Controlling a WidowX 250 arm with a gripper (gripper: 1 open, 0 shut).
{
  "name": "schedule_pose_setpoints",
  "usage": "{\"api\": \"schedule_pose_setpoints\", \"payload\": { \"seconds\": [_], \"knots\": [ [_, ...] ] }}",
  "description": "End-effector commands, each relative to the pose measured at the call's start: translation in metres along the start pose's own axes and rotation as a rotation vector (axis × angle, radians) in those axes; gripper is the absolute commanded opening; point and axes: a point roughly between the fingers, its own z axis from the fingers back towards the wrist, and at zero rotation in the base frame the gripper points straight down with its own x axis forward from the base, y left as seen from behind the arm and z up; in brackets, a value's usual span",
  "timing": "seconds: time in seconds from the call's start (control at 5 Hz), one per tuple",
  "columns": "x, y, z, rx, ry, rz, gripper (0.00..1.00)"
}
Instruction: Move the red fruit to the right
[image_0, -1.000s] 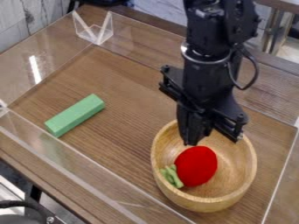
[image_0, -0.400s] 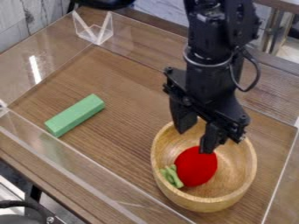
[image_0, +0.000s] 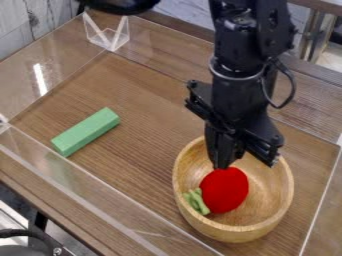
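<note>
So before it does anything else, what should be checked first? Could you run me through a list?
1. Red fruit in plain view: ok, it lies in the wooden bowl.
2. Fingers open for a grasp: not ok, they are shut.
3. Fingers lined up with the fruit: cannot tell from this single view.
4. Green block out of the way: ok, it lies well to the side of the bowl.
5. Fruit out of the bowl: not ok, it is inside.

Our arm reaches down from the table's far edge, toward its near right corner. Our wrist is tilted slightly; below it, our gripper points downward, its fingers closed together.
</note>
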Motion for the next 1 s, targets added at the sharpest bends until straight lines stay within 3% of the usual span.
{"api": "schedule_pose_setpoints", "payload": {
  "seconds": [0.0, 0.2, 0.4, 0.6, 0.8],
  "knots": [
    [0.005, 0.003, 0.009, 0.001, -0.034, 0.011, 0.00],
    [0.006, 0.007, 0.017, -0.002, -0.053, 0.036, 1.00],
    [0.007, 0.011, 0.027, -0.004, -0.077, 0.061, 1.00],
    [0.011, 0.019, 0.049, 0.001, -0.143, 0.101, 1.00],
    [0.019, 0.042, 0.067, 0.047, -0.220, 0.160, 1.00]
  ]
}}
